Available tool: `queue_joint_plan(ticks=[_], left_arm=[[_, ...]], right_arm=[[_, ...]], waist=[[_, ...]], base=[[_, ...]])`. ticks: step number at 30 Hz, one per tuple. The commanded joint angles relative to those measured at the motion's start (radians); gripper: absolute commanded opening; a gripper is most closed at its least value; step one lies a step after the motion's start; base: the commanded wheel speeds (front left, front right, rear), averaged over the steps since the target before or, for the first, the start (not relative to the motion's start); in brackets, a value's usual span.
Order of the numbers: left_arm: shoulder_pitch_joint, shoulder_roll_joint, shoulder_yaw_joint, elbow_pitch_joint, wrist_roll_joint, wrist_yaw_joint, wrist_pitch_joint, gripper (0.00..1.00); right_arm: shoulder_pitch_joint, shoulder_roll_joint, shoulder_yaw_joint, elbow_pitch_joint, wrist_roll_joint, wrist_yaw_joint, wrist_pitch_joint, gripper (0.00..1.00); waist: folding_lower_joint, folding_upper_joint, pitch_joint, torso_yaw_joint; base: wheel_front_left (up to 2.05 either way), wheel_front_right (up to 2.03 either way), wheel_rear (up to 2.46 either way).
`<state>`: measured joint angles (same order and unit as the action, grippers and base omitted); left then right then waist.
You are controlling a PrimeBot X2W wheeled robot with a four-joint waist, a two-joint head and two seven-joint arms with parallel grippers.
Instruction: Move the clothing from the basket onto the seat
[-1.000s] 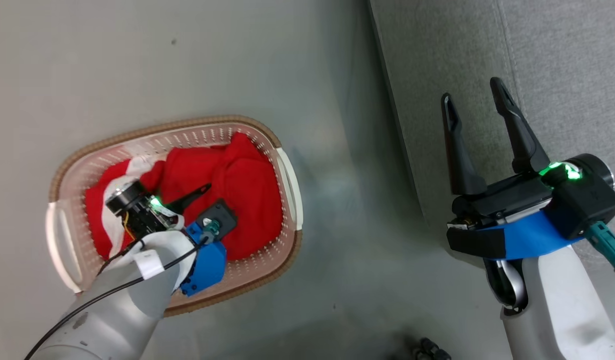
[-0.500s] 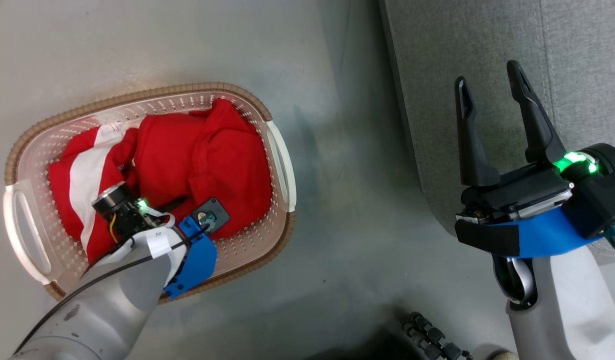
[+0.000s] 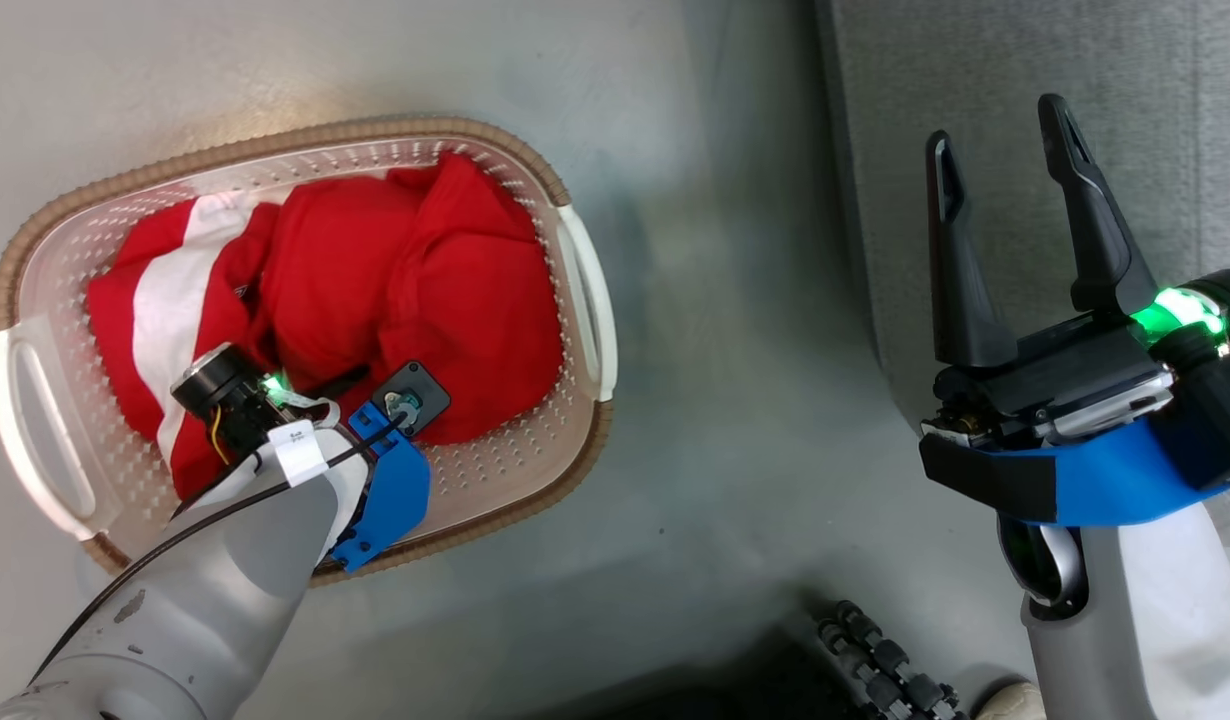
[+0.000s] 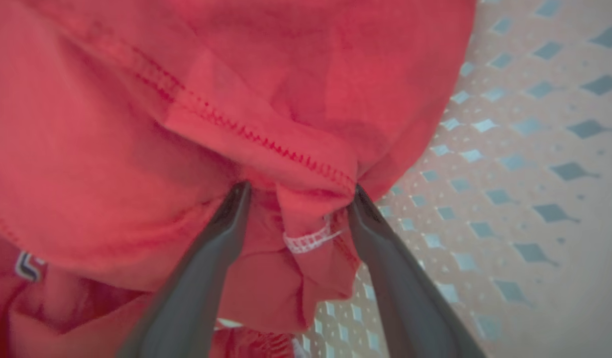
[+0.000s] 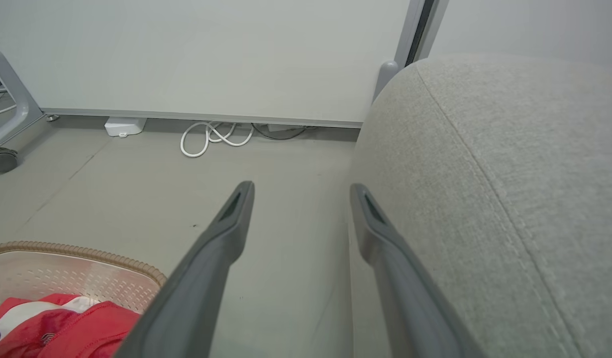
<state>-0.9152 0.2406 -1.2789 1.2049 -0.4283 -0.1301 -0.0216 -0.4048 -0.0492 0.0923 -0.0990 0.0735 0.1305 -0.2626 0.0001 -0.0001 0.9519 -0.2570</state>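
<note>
Left gripper point(image 4: 298, 191): open, lowered into the basket, its two dark fingers pressed into the clothing with a stitched red fold and a small white sewn loop point(image 4: 310, 241) between them; not closed on the fabric.
Left forearm point(image 3: 215, 590): slants in from the lower left and covers the near rim of the basket.
Clothing point(image 3: 405, 290): all of it lies inside the basket, a bunched red heap with a white panel towards the basket's left end.
Basket point(image 3: 305, 135): stands on the floor, its perforated bottom bare at the right of the heap; the white side handle point(image 3: 587, 300) faces the seat.
Floor point(image 3: 735, 400): a bare grey strip lies between basket and seat.
Right gripper point(image 3: 997, 130): open and holding nothing, fingers spread, held at the seat's near edge, well apart from the basket.
Seat point(image 3: 1175, 150): light-grey fabric with a stitched seam, to the right of the basket; no clothing lies on the visible part.
Beyond, right wrist view: a coiled white cable point(image 5: 211, 139) and a small white box point(image 5: 123, 126) lie along the foot of a pale wall panel point(image 5: 211, 49); a caster point(image 5: 2, 161) is at the left edge.
Bottom edge, head view: a black ridged part point(image 3: 875, 670); what it is cannot be told.
</note>
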Motion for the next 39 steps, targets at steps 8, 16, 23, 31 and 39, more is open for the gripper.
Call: queue_joint_plan(ticks=[8, 16, 23, 31, 39], left_arm=[[-0.004, -0.016, -0.004, -0.028, -0.045, 0.000, -0.024, 0.40], [0.005, -0.021, -0.004, -0.052, -0.024, 0.000, -0.064, 0.00], [0.029, -0.039, -0.004, -0.081, -0.051, 0.000, -0.137, 0.00], [0.089, -0.057, -0.004, -0.138, -0.109, 0.000, -0.229, 0.00], [0.138, -0.036, 0.046, -0.280, -0.207, 0.000, -0.245, 0.00]], right_arm=[[0.015, -0.002, 0.004, -0.028, -0.033, 0.000, -0.003, 1.00], [0.008, -0.002, 0.004, -0.025, -0.038, 0.000, -0.003, 1.00], [0.010, -0.002, 0.003, 0.001, -0.041, 0.000, -0.003, 1.00], [0.034, -0.002, -0.001, 0.063, -0.046, 0.000, -0.003, 1.00], [0.082, -0.002, -0.009, 0.129, -0.048, 0.000, -0.003, 1.00]], waist=[[-0.0001, 0.0001, 0.013, 0.043], [-0.0001, 0.0001, -0.014, 0.054], [-0.0001, 0.0001, -0.082, 0.084], [-0.0001, 0.0001, -0.234, 0.128], [-0.0001, 0.0001, -0.413, 0.179]], base=[[0.07, 0.07, 0.07], [0.00, 0.00, 0.00], [0.00, 0.00, 0.00], [0.00, 0.00, 0.00], [0.00, 0.00, 0.00]])
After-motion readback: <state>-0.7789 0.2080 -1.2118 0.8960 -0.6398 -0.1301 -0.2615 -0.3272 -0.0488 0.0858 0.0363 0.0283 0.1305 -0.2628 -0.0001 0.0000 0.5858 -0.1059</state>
